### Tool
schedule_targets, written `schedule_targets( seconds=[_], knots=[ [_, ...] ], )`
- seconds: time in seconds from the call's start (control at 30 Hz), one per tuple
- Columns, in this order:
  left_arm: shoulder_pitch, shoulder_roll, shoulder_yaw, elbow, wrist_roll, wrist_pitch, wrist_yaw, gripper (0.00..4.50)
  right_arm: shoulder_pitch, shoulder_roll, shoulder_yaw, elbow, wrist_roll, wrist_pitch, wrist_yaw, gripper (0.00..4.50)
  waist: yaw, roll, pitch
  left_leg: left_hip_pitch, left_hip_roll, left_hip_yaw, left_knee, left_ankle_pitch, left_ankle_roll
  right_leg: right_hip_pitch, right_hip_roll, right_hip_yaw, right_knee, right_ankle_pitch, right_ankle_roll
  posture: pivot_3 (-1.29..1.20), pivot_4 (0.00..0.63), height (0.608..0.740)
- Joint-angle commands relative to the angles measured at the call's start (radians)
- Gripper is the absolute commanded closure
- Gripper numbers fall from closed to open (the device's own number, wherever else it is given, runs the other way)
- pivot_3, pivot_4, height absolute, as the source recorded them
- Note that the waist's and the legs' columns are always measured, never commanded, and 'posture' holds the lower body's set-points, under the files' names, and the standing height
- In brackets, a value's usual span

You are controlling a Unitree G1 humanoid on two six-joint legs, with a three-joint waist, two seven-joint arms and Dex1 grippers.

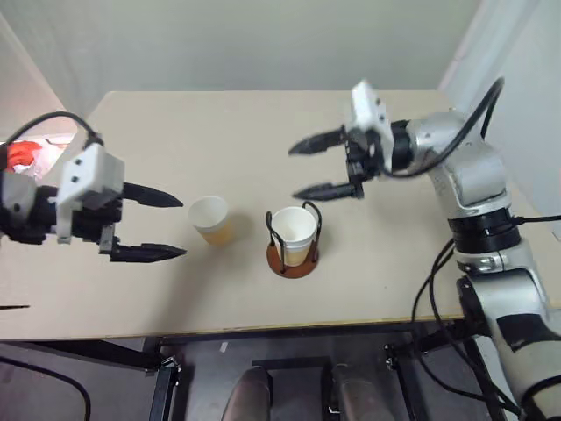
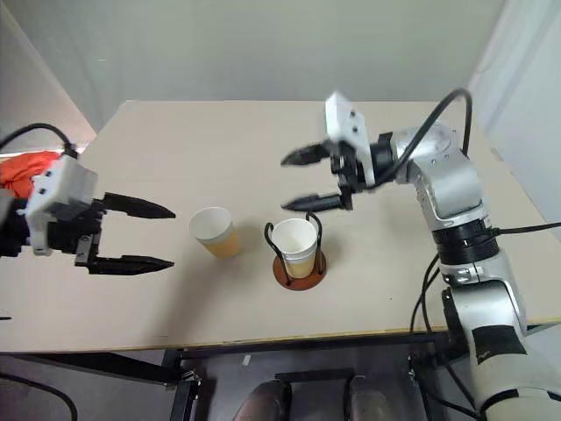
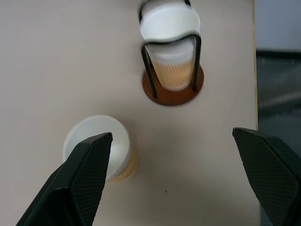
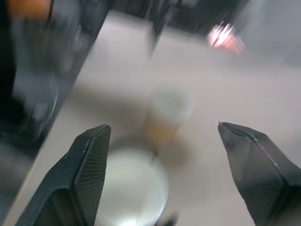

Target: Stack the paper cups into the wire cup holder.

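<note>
Right gripper (image 1: 326, 166): hanging above the table with its two black fingers spread wide and nothing between them, pointing toward the robot's left, just above and behind the holder.
Left gripper (image 1: 163, 226): hovering over the robot's left side of the table, fingers spread wide and empty, pointing toward the loose cup.
Small wire cup holder with round reddish-brown base and thin black upright loops (image 1: 292, 258): standing near the front middle of the pale beige table (image 1: 175, 140).
White-rimmed, pale yellow-tan paper cup in the holder (image 1: 294, 233): sitting upright inside the wire loops; whether it is more than one nested cup cannot be told.
Loose paper cup of the same kind (image 1: 212, 219): standing upright on the table just beside the holder on the robot's left, apart from it, near the left gripper's fingertips.
</note>
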Motion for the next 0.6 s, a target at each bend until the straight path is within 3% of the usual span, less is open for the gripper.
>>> schedule_targets(
  seconds=[0.03, 0.33, 0.57, 0.6],
  knots=[
    [-0.071, -0.026, -0.103, 0.065, 0.146, -0.129, 0.016, 0.0, 0.019, 0.001, -0.029, -0.098, 0.052, 0.045, -0.046, 0.6, 0.003, 0.0, 0.0, 0.0, 0.0, 0.0, 0.0, -0.001, 0.0, 0.0, 0.0, 0.0, 0.0, 0.0, 0.0, 0.0, 0.15, 0.74],
    [-0.251, -0.175, -0.329, 0.238, 0.382, -0.298, 0.008, 0.0, 0.086, 0.003, -0.042, -0.223, 0.121, 0.15, -0.145, 0.6, 0.004, -0.001, -0.001, -0.007, 0.0, -0.001, 0.002, -0.003, -0.001, -0.004, 0.0, -0.001, -0.001, 0.002, 0.003, 0.0, 0.15, 0.74],
    [-0.291, -0.254, -0.395, 0.301, 0.496, -0.368, 0.037, 0.0, 0.13, 0.004, -0.054, -0.299, 0.166, 0.203, -0.238, 0.6, 0.003, -0.001, -0.001, -0.007, 0.0, -0.002, 0.004, -0.003, 0.0, -0.004, 0.0, -0.001, -0.001, 0.005, 0.008, 0.0, 0.15, 0.74],
    [-0.295, -0.259, -0.395, 0.309, 0.501, -0.374, 0.032, 0.18, 0.135, 0.003, -0.053, -0.306, 0.168, 0.205, -0.247, 0.58, 0.002, -0.001, -0.001, -0.007, 0.0, -0.002, 0.005, -0.003, 0.0, -0.004, 0.0, -0.001, -0.001, 0.006, 0.009, 0.0, 0.15, 0.74]
  ],
)
